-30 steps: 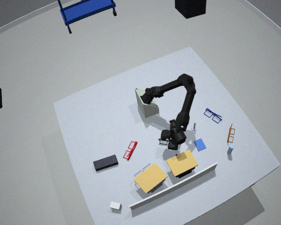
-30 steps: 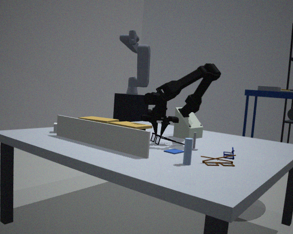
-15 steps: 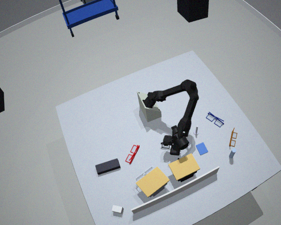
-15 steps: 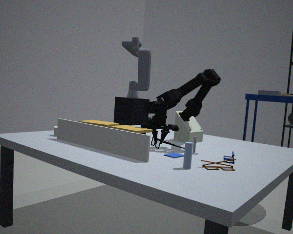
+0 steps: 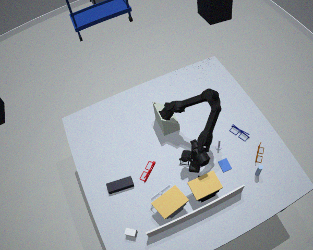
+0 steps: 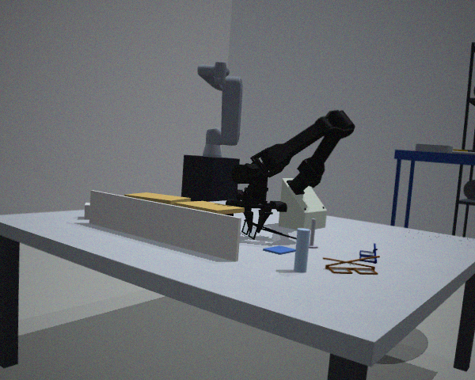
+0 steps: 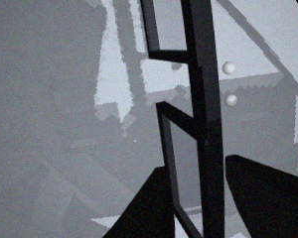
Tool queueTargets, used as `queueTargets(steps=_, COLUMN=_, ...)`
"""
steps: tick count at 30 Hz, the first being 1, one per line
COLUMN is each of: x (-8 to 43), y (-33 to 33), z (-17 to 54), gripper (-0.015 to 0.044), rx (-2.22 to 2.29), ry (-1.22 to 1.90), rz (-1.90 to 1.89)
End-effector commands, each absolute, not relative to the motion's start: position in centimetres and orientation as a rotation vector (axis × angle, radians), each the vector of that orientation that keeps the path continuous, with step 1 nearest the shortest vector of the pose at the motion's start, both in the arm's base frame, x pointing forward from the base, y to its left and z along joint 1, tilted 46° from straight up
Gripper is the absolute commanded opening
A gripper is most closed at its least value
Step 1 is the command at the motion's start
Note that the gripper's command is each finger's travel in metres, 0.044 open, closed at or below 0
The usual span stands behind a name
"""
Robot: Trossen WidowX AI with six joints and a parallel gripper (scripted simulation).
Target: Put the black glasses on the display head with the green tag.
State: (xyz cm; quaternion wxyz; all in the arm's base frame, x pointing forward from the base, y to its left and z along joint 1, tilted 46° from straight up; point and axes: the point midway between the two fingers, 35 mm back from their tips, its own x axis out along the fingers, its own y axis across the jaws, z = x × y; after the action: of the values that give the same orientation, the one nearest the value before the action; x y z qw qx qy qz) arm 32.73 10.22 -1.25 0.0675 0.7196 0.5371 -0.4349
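Top view: the black arm (image 5: 212, 118) (image 6: 307, 142) bends over the pale desk (image 5: 113, 134) (image 6: 343, 294), its gripper (image 5: 190, 160) (image 6: 254, 229) (image 7: 196, 171) low near two yellow boards (image 5: 170, 201) (image 5: 205, 185) (image 6: 157, 197) (image 6: 209, 207).
Black glasses (image 5: 180, 162) (image 6: 279, 233) (image 7: 212, 99): at the jaws, off to the arm-base side of the boards, not on a head; whether they touch the desk I cannot tell.
Jaws: partly closed, one finger on each side of the frame front in the wrist view — whether they grasp it or merely straddle it, I cannot tell.
Nose pads (image 7: 228, 67) (image 7: 230, 100): two small pale rounds beside the black frame.
Display heads: hard to make out; dark shapes show beneath the boards, and I cannot read a green tag on either.
Low wall (image 5: 195, 211) (image 6: 164, 225): upright, just beyond the boards.
Red glasses (image 5: 147, 171): on the desk, between the dark box (image 5: 120, 185) and the gripper.
Blue square (image 5: 225, 165) (image 6: 279, 249): flat, near the thin upright stand (image 5: 218, 146) (image 6: 313, 235).
Far side: navy glasses (image 5: 239, 132) (image 6: 368, 256) and orange glasses (image 5: 256, 154) (image 6: 352, 268) — the latter near an upright blue cylinder (image 5: 258, 170) (image 6: 302, 250).
White block (image 5: 130, 232) (image 6: 86, 210): near one end of the wall.
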Motion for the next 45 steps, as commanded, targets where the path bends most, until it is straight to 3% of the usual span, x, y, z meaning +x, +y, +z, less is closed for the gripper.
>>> queueTargets(steps=1, x=32.8, y=10.2, z=-1.2, gripper=0.0093, rx=2.169, ry=1.618, rz=-1.309)
queueTargets(steps=15, x=32.8, y=10.2, z=-1.2, gripper=0.0, rx=2.169, ry=1.618, rz=-1.309)
queueTargets(steps=45, x=32.6, y=2.6, z=5.7, gripper=0.0, rx=2.171, ry=1.612, rz=-1.313)
